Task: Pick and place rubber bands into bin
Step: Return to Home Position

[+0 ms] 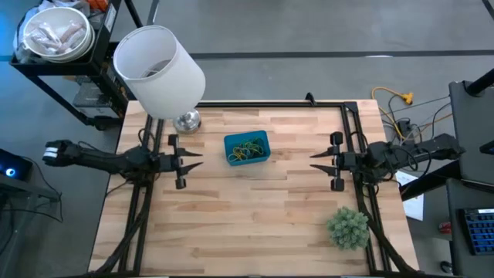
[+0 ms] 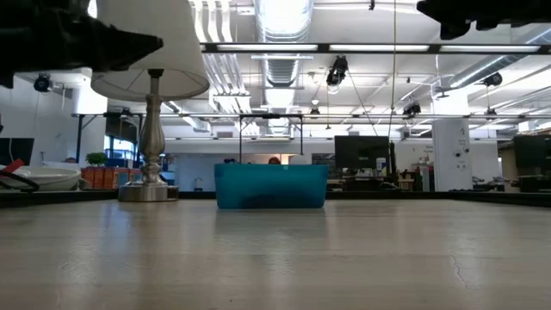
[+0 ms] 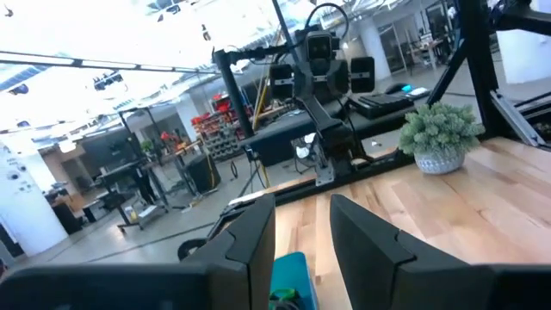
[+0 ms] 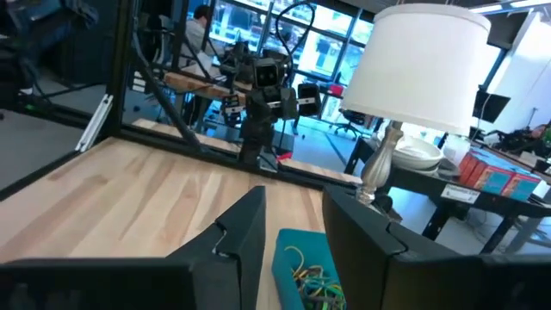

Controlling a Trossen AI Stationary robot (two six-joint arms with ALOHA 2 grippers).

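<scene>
Left gripper [image 1: 187, 160]: fingers partly open, nothing held between them. Right gripper [image 1: 323, 163]: likewise parted and empty. Each hangs above its own side edge of the wooden table [image 1: 255, 224], with the fingertips aimed inward at the other arm. Ahead of both sets of fingertips, about midway between them and a little off their shared line, the blue bin [image 2: 271, 187] sits flat on the wood with its open top up. Its long axis runs roughly from one gripper toward the other, slightly skewed. The short walls therefore face the fingertips, and a long wall shows broadside in the low view. The rubber bands [image 1: 247, 150] lie inside it as a tangle of green and yellow loops with no common direction, and we see none on the wood outside. We judge that placing is finished and the step in hand is parking the arms. To do this well, we would keep the fingers apart and empty and draw each arm away from the bin along its own side. We would also hold height so that no fingertip clips a wall and shifts the bin. Farther out, a white-shaded table lamp [image 1: 158, 66] stands near the left fingers, off to one side, so that arm needs care. The green plant ball [image 1: 347, 228] sits to the opposite side of the right fingers, well apart from the bin.
</scene>
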